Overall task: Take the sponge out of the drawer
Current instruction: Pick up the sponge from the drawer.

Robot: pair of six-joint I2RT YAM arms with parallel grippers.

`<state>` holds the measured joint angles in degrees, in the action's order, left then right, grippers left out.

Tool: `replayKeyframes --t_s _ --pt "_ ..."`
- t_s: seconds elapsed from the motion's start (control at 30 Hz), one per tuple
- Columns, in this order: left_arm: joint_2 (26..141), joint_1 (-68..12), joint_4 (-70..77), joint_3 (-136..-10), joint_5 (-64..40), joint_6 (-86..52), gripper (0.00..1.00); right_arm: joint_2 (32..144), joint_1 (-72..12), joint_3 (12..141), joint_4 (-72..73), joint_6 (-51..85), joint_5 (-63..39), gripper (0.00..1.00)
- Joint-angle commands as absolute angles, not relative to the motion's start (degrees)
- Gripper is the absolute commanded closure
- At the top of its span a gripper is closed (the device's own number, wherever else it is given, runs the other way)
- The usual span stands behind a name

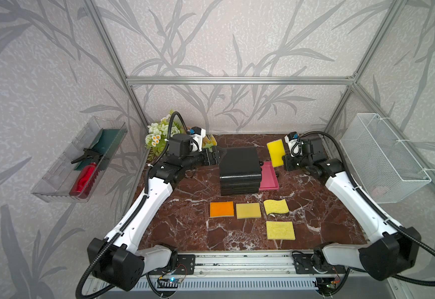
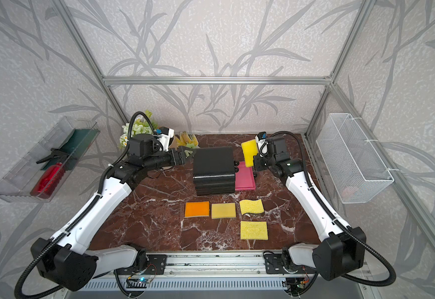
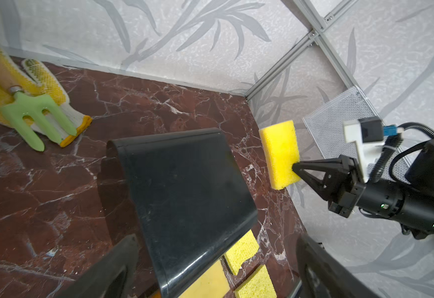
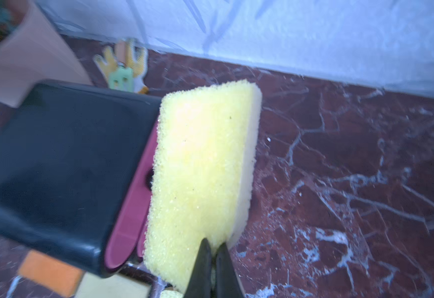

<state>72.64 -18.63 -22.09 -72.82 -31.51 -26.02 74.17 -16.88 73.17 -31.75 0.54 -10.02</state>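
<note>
Nearest, at 6 o'clock on the worktop point(image 1: 185, 233): four flat squares point(image 1: 221, 209). At centre, a black cabinet point(image 1: 239, 168), pink drawer point(image 1: 269, 178) pulled out toward 3 o'clock. Just beside the cabinet's 10 o'clock corner, left gripper point(image 2: 185, 152), spread wide, holding nothing. Farther, at 1 o'clock: yellow sponge point(image 1: 276, 152), lifted clear of the drawer, upright, pinched at one edge by right gripper point(image 3: 295, 167).
</note>
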Motion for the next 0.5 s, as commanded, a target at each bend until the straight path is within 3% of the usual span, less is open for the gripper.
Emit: replayKeyframes --t_s 0.0,0.3,0.47 --pt "75.1 -21.0 -29.5 -77.4 -36.0 -18.8 0.06 73.5 -17.9 76.4 -38.2 -7.3 -23.9 1.00" --pt "83.7 -29.8 -39.6 -87.1 -37.2 -8.3 0.12 78.7 -27.2 81.9 -49.2 -21.5 -30.3 1.00" --pt "84.4 -30.4 -39.4 -86.5 -37.7 -8.1 0.22 78.4 -27.8 82.1 -48.9 -22.3 -30.9 1.00"
